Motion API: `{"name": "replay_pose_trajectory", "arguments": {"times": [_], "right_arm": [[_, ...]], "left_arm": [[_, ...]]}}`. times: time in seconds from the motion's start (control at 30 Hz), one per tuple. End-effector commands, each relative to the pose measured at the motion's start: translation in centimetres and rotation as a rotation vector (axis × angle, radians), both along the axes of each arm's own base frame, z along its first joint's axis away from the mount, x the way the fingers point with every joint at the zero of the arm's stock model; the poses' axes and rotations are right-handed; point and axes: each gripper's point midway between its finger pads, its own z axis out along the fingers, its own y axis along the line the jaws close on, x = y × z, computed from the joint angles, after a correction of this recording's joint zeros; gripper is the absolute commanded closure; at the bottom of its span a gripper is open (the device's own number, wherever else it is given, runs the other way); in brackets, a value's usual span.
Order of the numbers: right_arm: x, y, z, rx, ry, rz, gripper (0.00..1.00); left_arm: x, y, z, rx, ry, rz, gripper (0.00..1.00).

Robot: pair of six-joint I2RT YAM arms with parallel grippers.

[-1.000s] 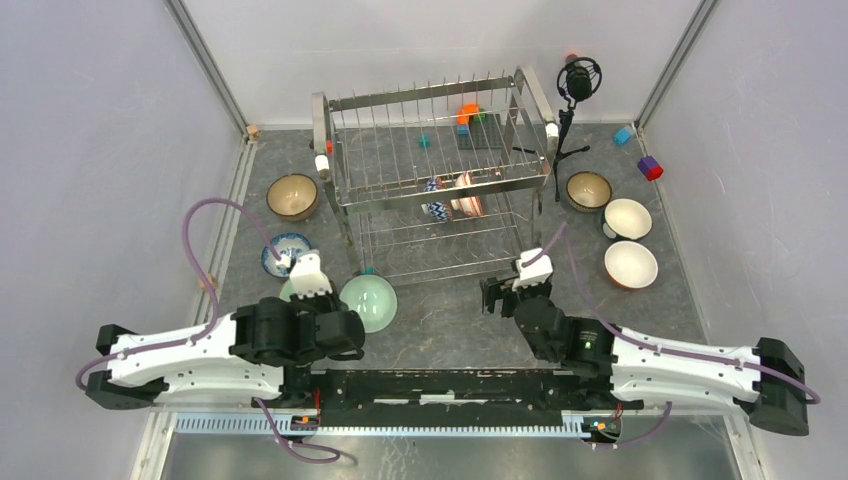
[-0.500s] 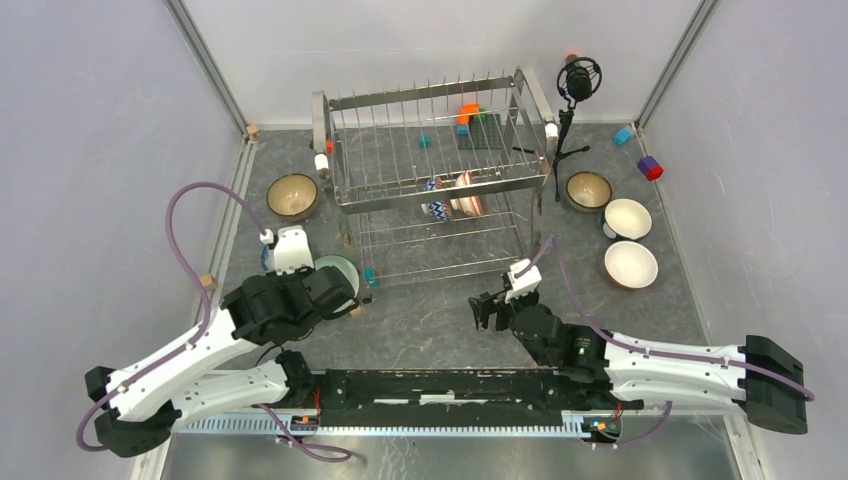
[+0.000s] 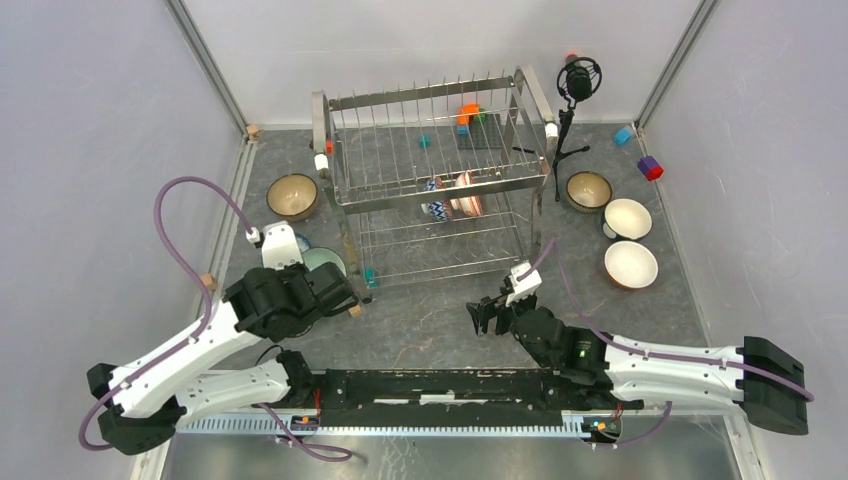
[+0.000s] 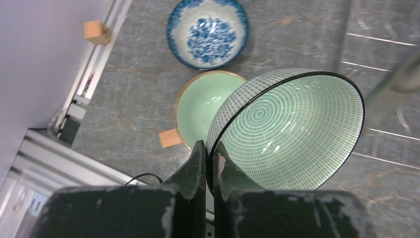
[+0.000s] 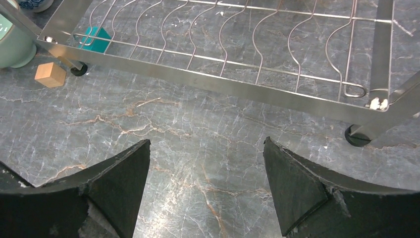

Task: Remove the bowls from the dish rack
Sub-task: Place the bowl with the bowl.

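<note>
The left pincer (image 4: 210, 151) is squeezed tight on the rim of a green bowl with thin lines (image 4: 292, 124). It holds the bowl tipped over a plain pale green bowl (image 4: 198, 111) on the table (image 3: 430, 310), at the middle left of the top view beside the dish rack (image 3: 390, 198). The right pincer (image 5: 205, 168) has its fingers spread wide apart and holds nothing, low in the middle, just in front of the rack, and two other bowls (image 3: 452, 198) stand on edge inside the rack.

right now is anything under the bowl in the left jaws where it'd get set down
Yes: a plain green bowl sits on the table partly beneath the patterned bowl, a wooden block beside it.
</note>
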Motion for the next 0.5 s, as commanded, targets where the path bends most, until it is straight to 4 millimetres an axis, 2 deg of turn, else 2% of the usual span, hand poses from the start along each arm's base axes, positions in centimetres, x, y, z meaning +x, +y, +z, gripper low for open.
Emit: {"name": "replay_pose_trajectory", "arguments": {"times": [0.0, 0.13, 0.3, 0.47], "right_arm": [[-0.5, 0.7, 0.2, 0.073, 0.017, 0.029, 0.11], [-1.0, 0.9, -0.4, 0.090, 0.042, 0.052, 0.11], [-1.5, 1.2, -1.4, 0.108, 0.062, 0.080, 0.12], [-1.9, 2.1, -1.9, 0.115, 0.066, 0.121, 0.11]], "left_arm": [[0.7, 2.0, -0.9, 0.085, -0.032, 0.118, 0.98], [1.2, 2.3, -1.7, 0.092, -0.012, 0.162, 0.98], [1.9, 3.1, -2.4, 0.018, -0.031, 0.214, 0.98], [3.5, 2.6, -3.3, -0.110, -0.072, 0.244, 0.98]]}}
